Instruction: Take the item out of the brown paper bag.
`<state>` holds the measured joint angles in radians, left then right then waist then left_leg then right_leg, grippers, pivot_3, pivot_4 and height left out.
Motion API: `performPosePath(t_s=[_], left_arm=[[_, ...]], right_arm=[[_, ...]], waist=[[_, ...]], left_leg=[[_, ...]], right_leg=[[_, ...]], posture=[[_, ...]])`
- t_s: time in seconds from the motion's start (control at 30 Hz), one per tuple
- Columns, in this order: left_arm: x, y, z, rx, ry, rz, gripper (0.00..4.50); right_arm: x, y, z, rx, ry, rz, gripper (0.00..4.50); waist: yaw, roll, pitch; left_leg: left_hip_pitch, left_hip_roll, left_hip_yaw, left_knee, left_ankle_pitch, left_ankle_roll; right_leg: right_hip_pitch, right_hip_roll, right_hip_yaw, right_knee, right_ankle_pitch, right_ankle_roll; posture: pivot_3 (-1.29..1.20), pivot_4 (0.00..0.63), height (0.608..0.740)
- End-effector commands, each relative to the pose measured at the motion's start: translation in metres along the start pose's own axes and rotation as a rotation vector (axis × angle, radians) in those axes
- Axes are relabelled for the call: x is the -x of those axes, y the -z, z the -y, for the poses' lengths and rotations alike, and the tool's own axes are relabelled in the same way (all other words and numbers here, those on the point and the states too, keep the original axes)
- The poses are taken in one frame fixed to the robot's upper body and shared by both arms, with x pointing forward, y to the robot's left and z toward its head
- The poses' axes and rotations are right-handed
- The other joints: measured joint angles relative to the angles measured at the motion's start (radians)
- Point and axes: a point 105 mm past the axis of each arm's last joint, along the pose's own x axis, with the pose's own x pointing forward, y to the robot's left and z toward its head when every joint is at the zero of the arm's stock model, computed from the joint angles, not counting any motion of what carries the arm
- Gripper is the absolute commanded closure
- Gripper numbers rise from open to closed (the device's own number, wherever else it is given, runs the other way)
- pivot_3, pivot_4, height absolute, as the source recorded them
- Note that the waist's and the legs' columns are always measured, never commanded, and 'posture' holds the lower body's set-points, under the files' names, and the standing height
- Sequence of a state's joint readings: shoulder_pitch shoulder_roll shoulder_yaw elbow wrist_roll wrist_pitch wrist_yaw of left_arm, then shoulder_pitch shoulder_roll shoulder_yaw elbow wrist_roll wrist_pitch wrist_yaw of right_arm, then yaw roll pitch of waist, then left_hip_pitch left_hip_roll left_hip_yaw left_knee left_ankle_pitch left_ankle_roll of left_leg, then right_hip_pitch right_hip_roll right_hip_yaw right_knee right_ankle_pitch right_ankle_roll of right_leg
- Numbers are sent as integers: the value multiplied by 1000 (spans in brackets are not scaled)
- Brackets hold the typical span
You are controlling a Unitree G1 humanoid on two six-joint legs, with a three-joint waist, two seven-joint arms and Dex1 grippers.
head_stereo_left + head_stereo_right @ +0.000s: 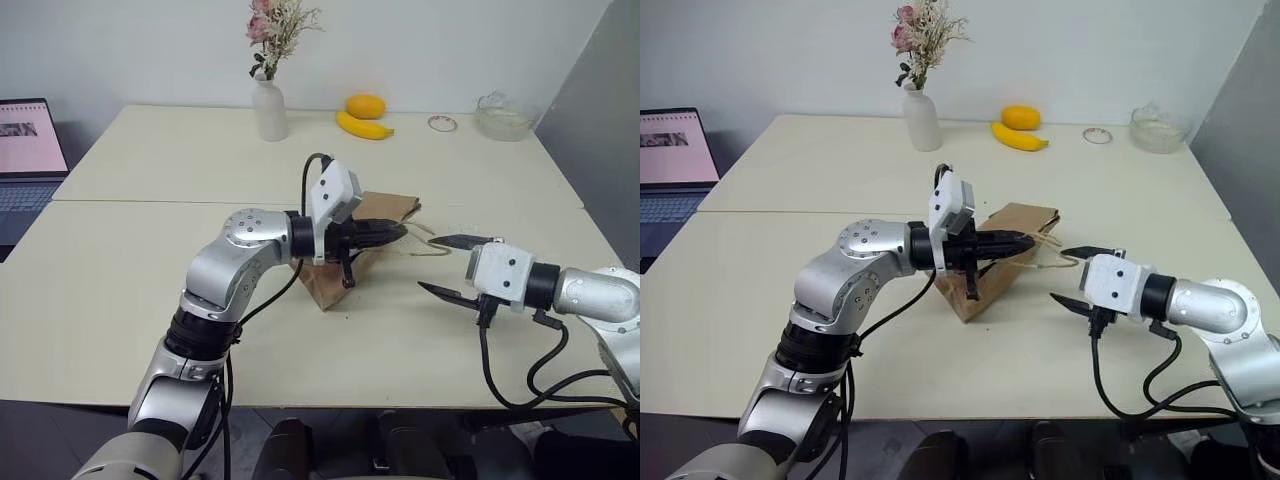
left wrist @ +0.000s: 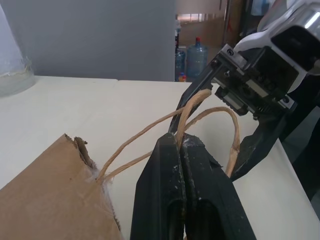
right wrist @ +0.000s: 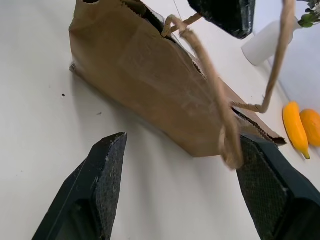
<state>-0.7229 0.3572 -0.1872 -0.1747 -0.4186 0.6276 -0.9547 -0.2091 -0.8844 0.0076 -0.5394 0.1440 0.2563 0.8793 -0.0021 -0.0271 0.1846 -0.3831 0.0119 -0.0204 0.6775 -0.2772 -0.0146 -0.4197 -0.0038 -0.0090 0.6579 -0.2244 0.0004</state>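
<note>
Left eye view: no legible writing showed as the brown paper bag (image 1: 375,235) stood mid-table, mouth and cord handles (image 2: 150,137) pointing right. Left gripper (image 1: 395,233) pinched a handle; right gripper (image 1: 448,265) gaped empty beside it.

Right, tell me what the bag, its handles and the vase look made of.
Brown paper bag: matte kraft paper, creased, torn fibrous rim.
Handles: twisted tan paper cord, by the spiral strands; could be fibre twine.
Vase: smooth white, probably ceramic; faint sheen, could be glazed.
</note>
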Motion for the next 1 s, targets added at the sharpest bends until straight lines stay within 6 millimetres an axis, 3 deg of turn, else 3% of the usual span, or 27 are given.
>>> performPosePath(t_s=[0.03,0.27,0.3,0.53,0.7,0.83,1.0], left_arm=[[1,-18,6,-48,19,42,4500],[1,-17,5,-38,27,35,4500],[2,-17,3,-42,19,31,4500],[13,-26,-30,-74,-104,37,4500],[25,-35,-57,-79,-225,58,4500],[34,-38,-74,-115,-297,53,4500],[34,-41,-80,-149,-310,57,4500]], right_arm=[[-4,-13,2,52,7,57,1781],[-16,-20,-4,101,-17,87,4326],[-17,-19,-5,109,-25,84,4489],[-20,1,-31,106,-108,25,4489],[-30,14,-61,94,-173,-11,4489],[-46,20,-87,73,-218,-39,4489],[-68,30,-108,64,-247,-108,4489]], waist=[[0,0,0],[0,0,0],[0,0,0],[0,0,0],[0,0,0],[0,0,0],[0,0,0]], left_leg=[[0,0,0,0,0,0],[0,0,-1,0,0,0],[0,0,-1,0,0,0],[0,0,0,0,0,0],[0,0,0,0,0,0],[0,0,-1,0,0,0],[0,0,0,0,0,0]], right_leg=[[0,0,0,0,0,0],[0,0,0,1,0,0],[0,0,0,1,0,0],[0,0,0,0,0,0],[0,0,0,0,0,0],[0,0,0,1,0,0],[-1,0,0,1,0,0]], posture=[[0,150,740],[0,150,740],[0,150,740],[0,150,740],[0,150,740],[0,150,740],[0,150,740]])
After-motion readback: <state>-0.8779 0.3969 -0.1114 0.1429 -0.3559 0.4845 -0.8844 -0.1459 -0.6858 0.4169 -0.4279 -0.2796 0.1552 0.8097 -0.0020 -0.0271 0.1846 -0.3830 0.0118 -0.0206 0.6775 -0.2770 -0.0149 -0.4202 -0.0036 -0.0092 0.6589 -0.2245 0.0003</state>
